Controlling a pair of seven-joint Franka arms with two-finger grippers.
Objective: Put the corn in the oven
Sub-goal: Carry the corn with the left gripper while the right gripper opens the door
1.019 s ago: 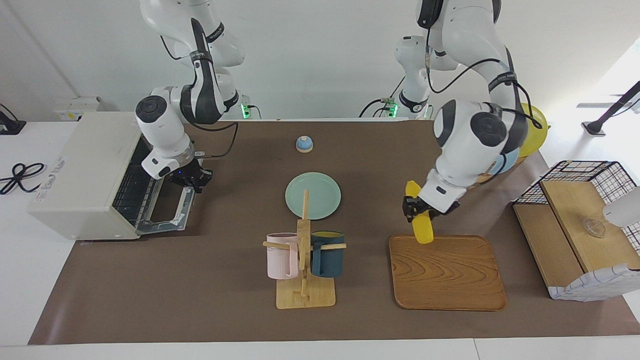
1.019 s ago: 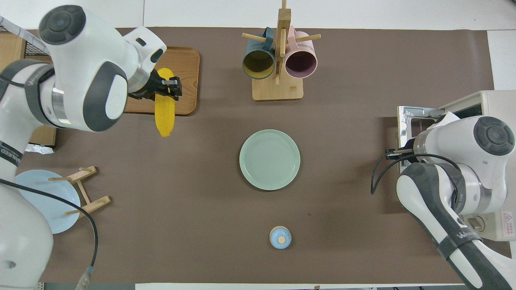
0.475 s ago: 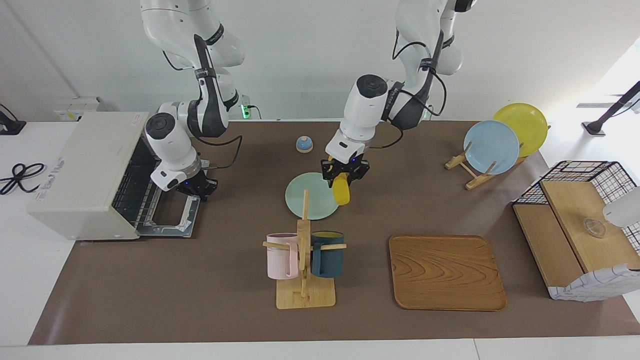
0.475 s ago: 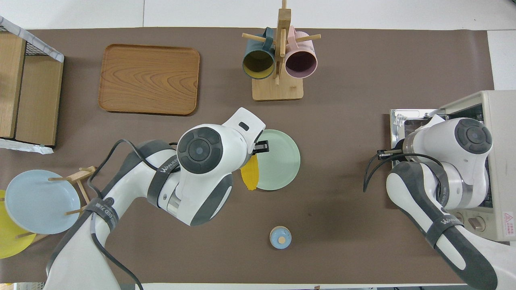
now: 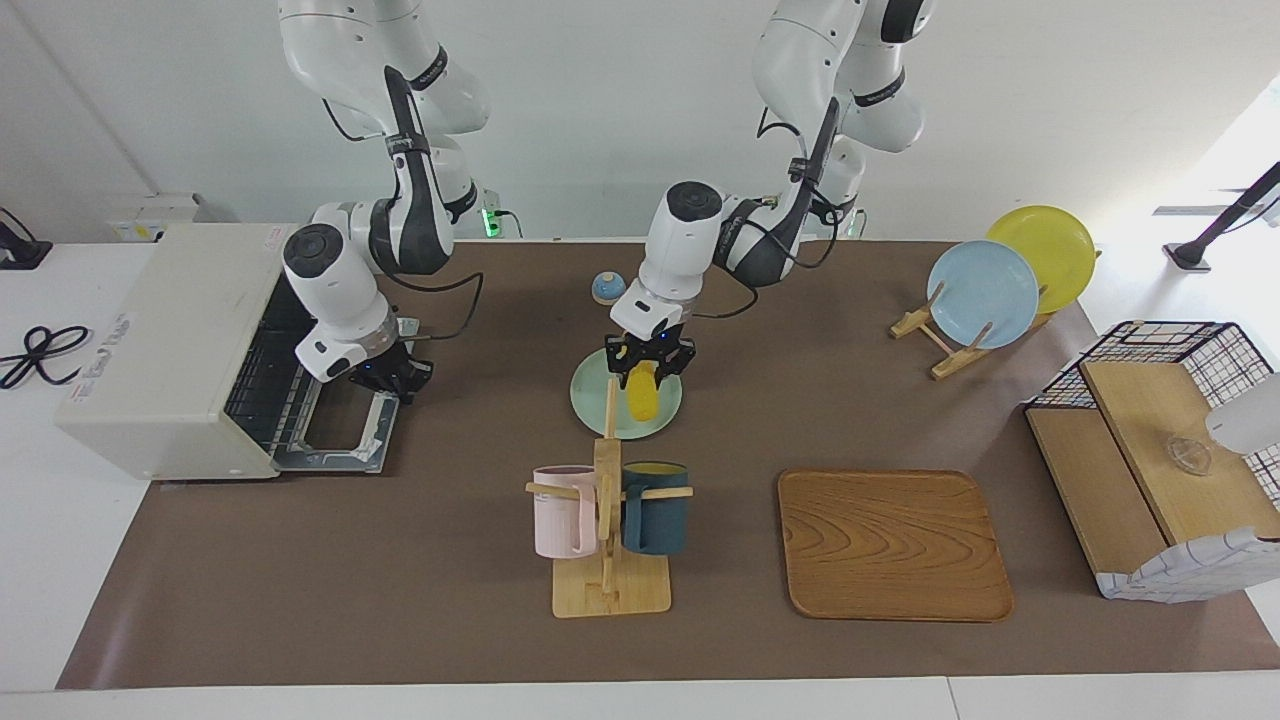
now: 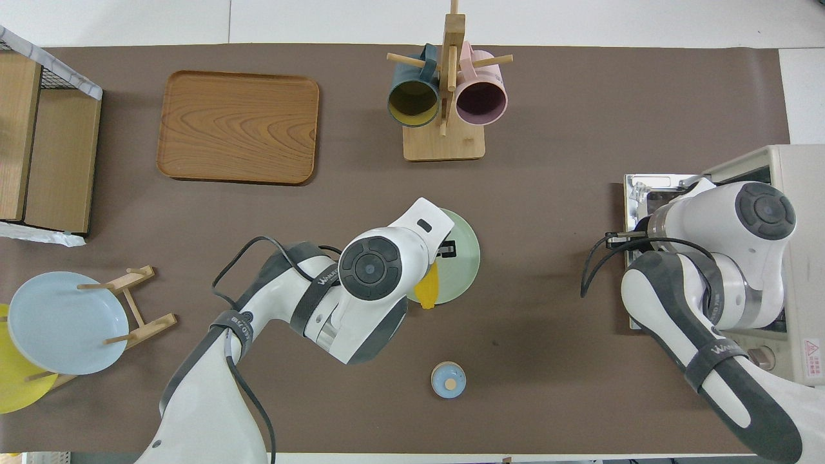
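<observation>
Yellow corn (image 5: 643, 393) hanging clenched in left gripper (image 5: 648, 357) over green plate (image 5: 662, 418), mid-table. Right gripper (image 5: 385, 377) waiting over oven (image 5: 165, 345) open door; grip state unclear. Risk: end-held cob swinging, slipping, or clipping right gripper at oven mouth.

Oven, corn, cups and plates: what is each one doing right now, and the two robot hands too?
oven: door open, lying flat.
corn: held over the green plate.
left gripper: shut on the corn.
right gripper: over the oven door.
cups: hanging on the wooden stand.
blue and yellow plates: upright in a rack.
tray: bare.
</observation>
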